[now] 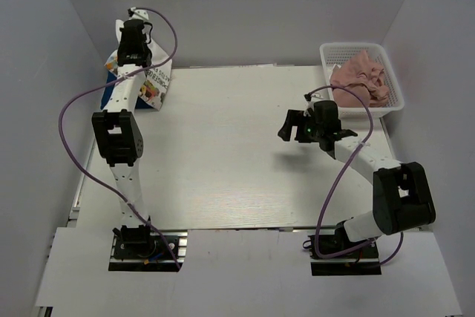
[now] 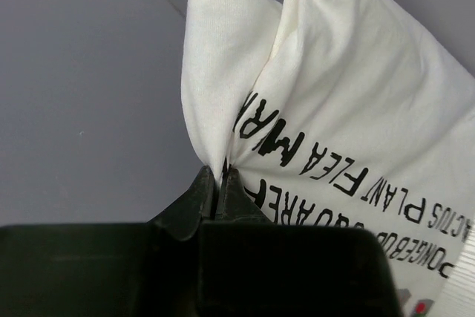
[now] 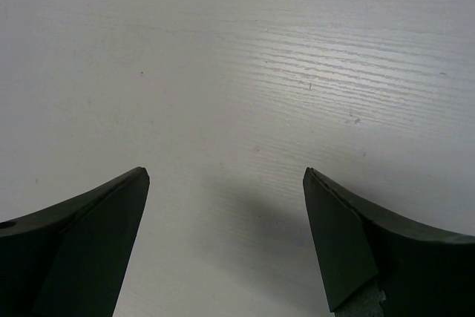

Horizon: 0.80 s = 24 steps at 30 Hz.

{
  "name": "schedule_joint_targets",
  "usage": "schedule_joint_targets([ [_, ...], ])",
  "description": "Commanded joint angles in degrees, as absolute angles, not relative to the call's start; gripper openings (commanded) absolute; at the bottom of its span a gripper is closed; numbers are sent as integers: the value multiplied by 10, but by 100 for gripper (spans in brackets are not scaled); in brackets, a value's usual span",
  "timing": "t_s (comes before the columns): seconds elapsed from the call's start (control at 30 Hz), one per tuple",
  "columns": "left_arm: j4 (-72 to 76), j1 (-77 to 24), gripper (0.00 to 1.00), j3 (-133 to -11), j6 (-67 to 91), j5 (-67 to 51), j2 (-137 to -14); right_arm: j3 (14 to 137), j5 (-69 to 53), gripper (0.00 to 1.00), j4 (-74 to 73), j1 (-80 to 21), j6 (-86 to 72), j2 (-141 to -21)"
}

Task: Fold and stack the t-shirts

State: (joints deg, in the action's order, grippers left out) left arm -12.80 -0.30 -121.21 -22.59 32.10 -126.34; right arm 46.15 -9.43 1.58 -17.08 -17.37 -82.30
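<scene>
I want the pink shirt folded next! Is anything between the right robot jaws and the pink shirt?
Only the wall of the white plastic mesh basket. The crumpled dusty-pink cloth t-shirt lies inside it, beyond the right gripper, whose jaws are open. Nothing else visible stands between them.

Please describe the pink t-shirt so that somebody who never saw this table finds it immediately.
Go to the far right corner of the table, where a white mesh basket stands. The pink t-shirt lies crumpled inside it. It is plain pink, while the white printed t-shirt at the far left is pinched in the left claw.
</scene>
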Motion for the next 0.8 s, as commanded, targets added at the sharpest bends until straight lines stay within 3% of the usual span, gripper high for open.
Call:
schedule_joint_targets([
  [0.0, -101, 28, 0, -1224, -195, 320, -1275, 493, -106, 90, 40, -170, -171, -837],
  [0.37, -89, 83, 0, -1272, -161, 314, -1360, 544, -123, 90, 30, -171, -187, -890],
  [0.43, -89, 89, 18, -1277, -154, 329, -1367, 550, -121, 90, 24, -170, -190, -896],
  [0.47, -89, 89, 68, -1277, -148, 335, -1368, 555, -122, 90, 21, -171, -190, -899],
  [0.5, -89, 96, 99, -1277, -148, 335, -1368, 556, -121, 90, 19, -171, -192, -900],
  [0.77, -140, 87, 100, -1235, -101, 269, -1289, 535, -128, 90, 25, -171, -192, -864],
])
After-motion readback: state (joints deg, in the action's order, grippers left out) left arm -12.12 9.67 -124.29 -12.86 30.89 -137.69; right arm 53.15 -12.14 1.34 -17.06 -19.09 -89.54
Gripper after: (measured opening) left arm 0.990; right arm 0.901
